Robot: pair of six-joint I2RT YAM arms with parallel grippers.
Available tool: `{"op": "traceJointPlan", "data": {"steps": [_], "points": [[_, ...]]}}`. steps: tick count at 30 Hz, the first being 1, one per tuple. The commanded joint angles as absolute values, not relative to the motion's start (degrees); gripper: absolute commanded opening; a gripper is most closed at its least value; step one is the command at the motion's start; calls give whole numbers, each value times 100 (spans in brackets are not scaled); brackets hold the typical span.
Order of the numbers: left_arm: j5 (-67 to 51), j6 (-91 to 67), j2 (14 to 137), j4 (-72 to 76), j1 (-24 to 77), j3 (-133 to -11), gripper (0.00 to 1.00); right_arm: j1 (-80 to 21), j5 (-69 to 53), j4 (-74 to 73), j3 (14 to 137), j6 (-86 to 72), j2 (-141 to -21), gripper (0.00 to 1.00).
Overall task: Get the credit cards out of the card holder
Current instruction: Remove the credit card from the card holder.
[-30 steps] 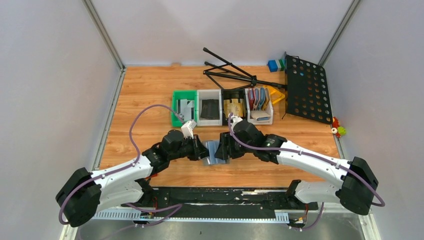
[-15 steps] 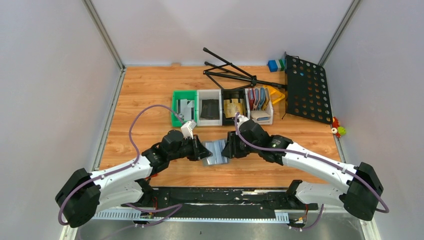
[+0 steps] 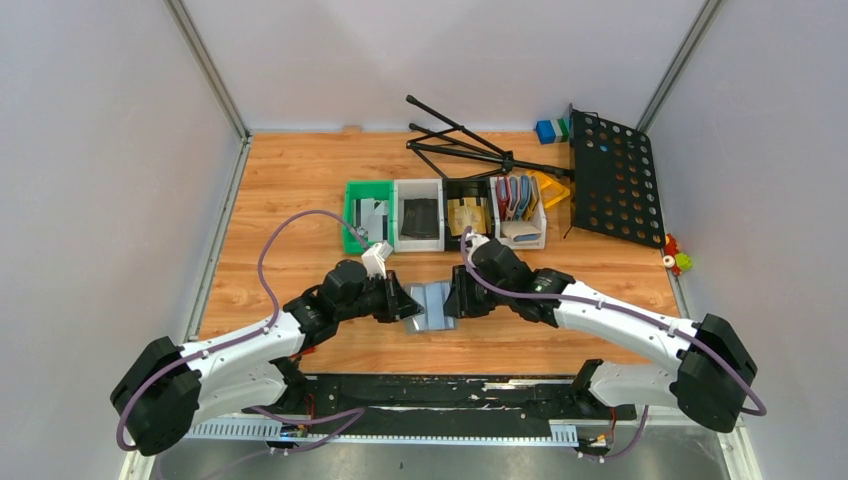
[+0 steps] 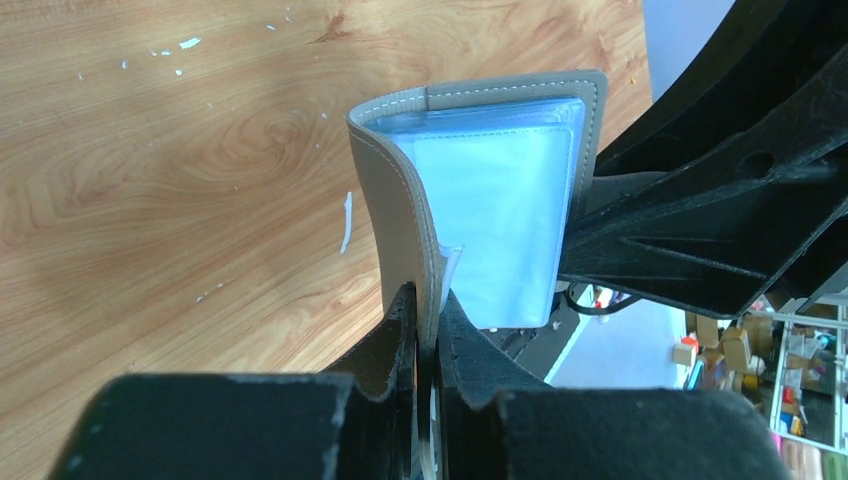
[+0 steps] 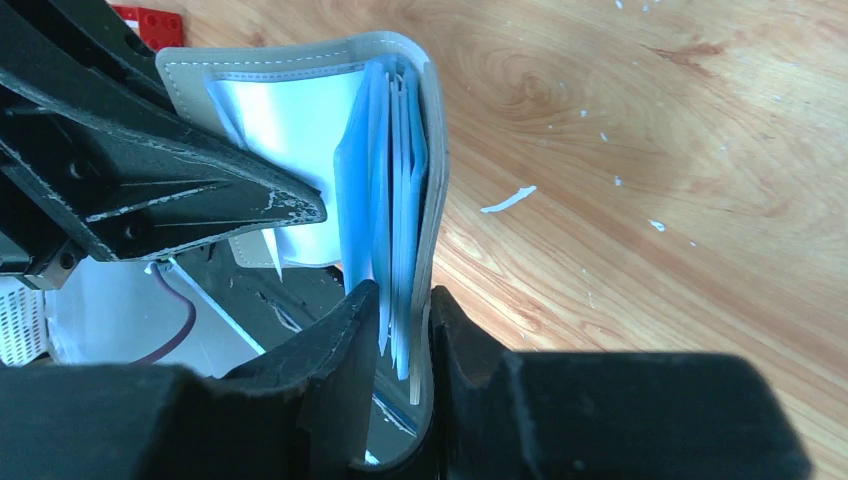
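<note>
Card holder (image 3: pixel 432 305): grey-blue bifold, held open and clear of the table (image 3: pixel 300 180) between the two arms, near the front centre, well short of the row of small bins (image 3: pixel 420 213).

Judged light, with soft, bendable covers; the left cover curves visibly under its grip. The inner pockets are glossy clear plastic and likely slippery.

Credit cards (image 5: pixel 400 180): taken to be the thin pale leaves standing on edge inside the right half (cards and plastic sleeves cannot be told apart here). Judged light, stiff and smooth-faced, so a pinch on a free edge protruding from its pocket should serve best; a flat-face grip would likely slide.

Left gripper (image 4: pixel 425 320): clenched on the lower edge of the left cover.

Right gripper (image 5: pixel 400 310): fingers stand either side of the right cover and its leaves together, still closing on the lot, so no single card is isolated.

Risk, as judged: pulling from such a hold would drag the whole holder.
</note>
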State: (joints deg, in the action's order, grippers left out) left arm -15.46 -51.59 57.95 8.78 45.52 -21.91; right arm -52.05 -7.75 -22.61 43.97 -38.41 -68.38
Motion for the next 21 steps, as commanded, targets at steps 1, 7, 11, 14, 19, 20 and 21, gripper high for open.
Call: {"op": "traceJointPlan", "data": {"steps": [1,7,11,14,19,20,21], "points": [[-1902,-5282,5721,1511,4544,-2342,7,-5203,-1245,-1613,4495,-3749,-6955,26],[-2057,-5492,5748,2053,4544,-2152,7,-5190,-1572,-1209,4316,-3849,-6886,22],[-2203,-5738,5800,2593,4544,-1965,7,-5098,-1539,-1375,4340,-3897,-6968,4],[-2170,-5721,5784,2536,4544,-1934,9,-5055,-1546,-1454,4336,-3903,-6983,0],[-1809,-5428,5613,1788,4544,-2014,20,-5049,-1520,-1503,4320,-3892,-6861,0],[-1709,-5306,5559,1518,4546,-2079,22,-5047,-1462,-1590,4349,-3867,-6847,0],[-1588,-5170,5528,1204,4544,-2158,24,-5053,-1367,-1715,4394,-3825,-6847,0]]}}
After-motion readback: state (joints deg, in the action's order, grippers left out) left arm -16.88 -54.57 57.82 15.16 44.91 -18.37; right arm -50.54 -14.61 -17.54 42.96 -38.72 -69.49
